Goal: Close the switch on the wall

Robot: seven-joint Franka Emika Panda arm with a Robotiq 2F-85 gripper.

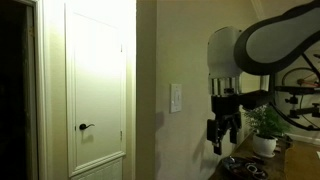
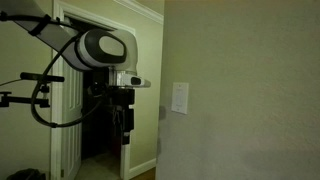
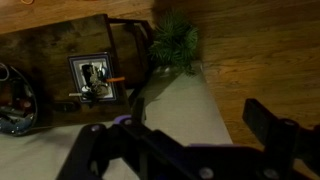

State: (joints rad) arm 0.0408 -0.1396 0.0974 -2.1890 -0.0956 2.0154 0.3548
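Looking down through the wrist view, I see the gripper [image 3: 175, 128] with its two dark fingers [image 3: 278, 128] spread wide apart and nothing between them. Below them is a pale beige surface, then a dark wooden table [image 3: 60, 45] carrying a small tray with a few small items in it, with a green potted plant [image 3: 175, 40] at its edge on the wood floor [image 3: 260, 50]. A round dish [image 3: 15, 100] sits at the table's far end, too dim for me to make out.

In both exterior views the wall switch [image 1: 177, 98] [image 2: 180, 98] shows as a white plate on the beige wall, close to the wall's corner. I cannot tell from here which way its rocker is set. The Panda arm [image 1: 275, 40] curves in from the side, and the gripper hangs pointing downward, fingers parted, a little lower than the switch and clearly apart from it, touching neither the plate nor the wall.

Beyond the corner, in an exterior view, a white panelled door [image 1: 95, 85] stands shut, with a dark lever handle [image 1: 87, 127]. The room is dim.
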